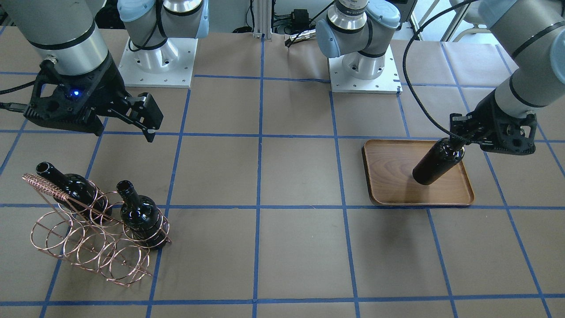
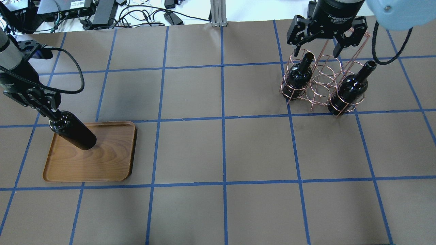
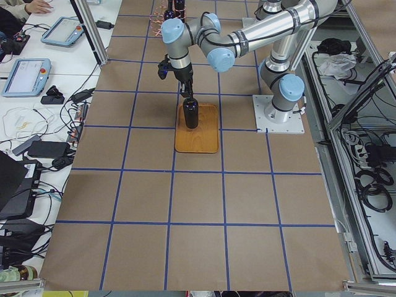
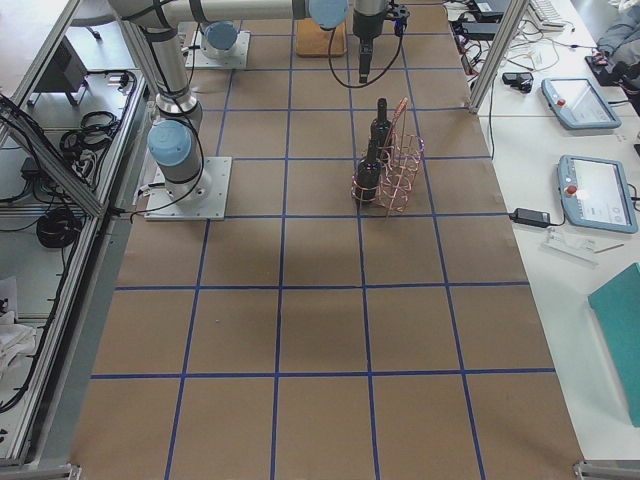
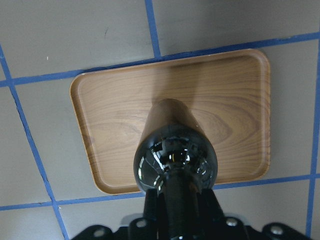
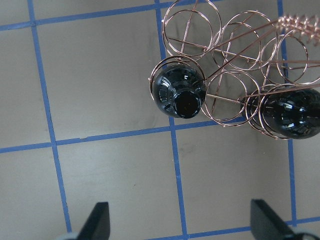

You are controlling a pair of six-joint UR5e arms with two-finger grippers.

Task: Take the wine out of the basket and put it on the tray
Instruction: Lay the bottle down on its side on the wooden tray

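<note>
1. Front view: the left tool [image 1: 457,140] is clenched on the neck of the wine [image 1: 437,167], which stands upright over the tray [image 1: 397,194]. I cannot tell if its base touches the wood. If the tool lets go too high, the wine could drop and tip over.
2. Top view: the wine is tall on a small base. If the tool pulls away sideways, it could knock the wine down, and the low rim would not stop a roll.
3. Left wrist view: the glass is smooth and shiny, so the neck could slip.
4. Right wrist view: the right tool [image 6: 182,222] hangs wide open above the basket [image 6: 234,62] and 2 bottles [image 6: 182,97]. Coming down crooked, a finger could hook the thin wire and drag the basket across the worktop [image 6: 110,90].
</note>
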